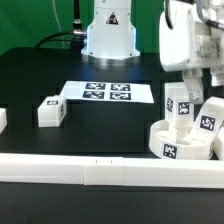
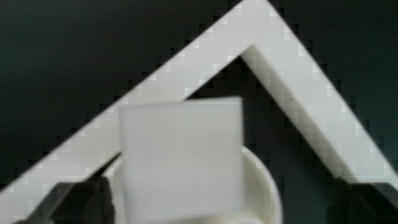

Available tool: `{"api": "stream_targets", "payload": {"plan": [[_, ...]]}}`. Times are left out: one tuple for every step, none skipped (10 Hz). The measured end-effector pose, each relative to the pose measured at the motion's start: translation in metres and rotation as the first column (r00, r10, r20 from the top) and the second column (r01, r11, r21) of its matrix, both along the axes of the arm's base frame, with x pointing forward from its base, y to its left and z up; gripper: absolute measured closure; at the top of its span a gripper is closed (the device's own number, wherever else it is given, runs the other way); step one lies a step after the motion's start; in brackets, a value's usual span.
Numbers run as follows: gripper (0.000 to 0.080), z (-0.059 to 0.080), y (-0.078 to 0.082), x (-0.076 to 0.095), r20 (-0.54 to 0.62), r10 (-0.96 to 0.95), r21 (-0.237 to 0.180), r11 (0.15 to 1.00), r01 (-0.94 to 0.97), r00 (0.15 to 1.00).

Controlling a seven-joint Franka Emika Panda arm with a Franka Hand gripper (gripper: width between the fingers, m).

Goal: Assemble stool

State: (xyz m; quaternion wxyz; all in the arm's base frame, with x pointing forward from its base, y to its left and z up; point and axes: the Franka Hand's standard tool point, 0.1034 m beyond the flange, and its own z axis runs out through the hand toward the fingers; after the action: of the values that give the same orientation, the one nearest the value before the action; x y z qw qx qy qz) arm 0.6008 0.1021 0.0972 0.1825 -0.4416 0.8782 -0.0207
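- Exterior view: the seat [image 1: 165, 146] sits at the exterior view's right, close behind the front rail [image 1: 110, 172].
- One leg stands in it, and another leans at a slant. My gripper [image 1: 190, 82] is down over the top of the leaning leg [image 1: 178, 106], and the second leg [image 1: 208, 119] stands more upright beside that one.
- A loose leg [image 1: 50, 112] lies well apart on the black table [image 1: 30, 70], past the marker board [image 1: 96, 92].
- Wrist view: the leg [image 2: 178, 150] fills the middle, with the seat's round edge [image 2: 260, 185] behind it and the rails [image 2: 267, 50] meeting in a corner beyond.
- One dark finger [image 2: 75, 200] sits just beside the leg. The other finger is well clear of it, so the claw is not pinching the leg, only straddling it.
- I judge the step to be seating this leg in its socket.
- To do it well, I would get the leg upright and centred between the fingers.
- I would press straight down while turning and let the rail corner brace the seat.
- I would also keep clear of the second leg.
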Motion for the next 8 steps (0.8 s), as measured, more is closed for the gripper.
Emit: {"api": "stream_targets", "payload": {"plan": [[0.0161,0.006,-0.007,-0.001,0.010,0.024,-0.010,1.000,-0.023,1.000],[0.0161,0.015,-0.016,0.001,0.022,0.049,-0.023,0.999,-0.049,0.999],[0.0152,0.019,-0.022,0.003,0.030,0.053,-0.033,0.998,-0.052,0.998],[0.0152,0.015,-0.020,0.002,0.024,0.057,-0.035,0.998,-0.057,0.998],[0.0151,0.015,-0.020,0.002,0.024,0.058,-0.036,0.998,-0.057,0.998],[0.0151,0.015,-0.020,0.002,0.024,0.058,-0.036,0.998,-0.057,0.998],[0.0151,0.012,-0.020,0.001,0.019,0.076,-0.044,0.996,-0.075,0.997],[0.0151,0.004,-0.020,-0.003,0.008,0.106,-0.059,0.993,-0.105,0.994]]}}
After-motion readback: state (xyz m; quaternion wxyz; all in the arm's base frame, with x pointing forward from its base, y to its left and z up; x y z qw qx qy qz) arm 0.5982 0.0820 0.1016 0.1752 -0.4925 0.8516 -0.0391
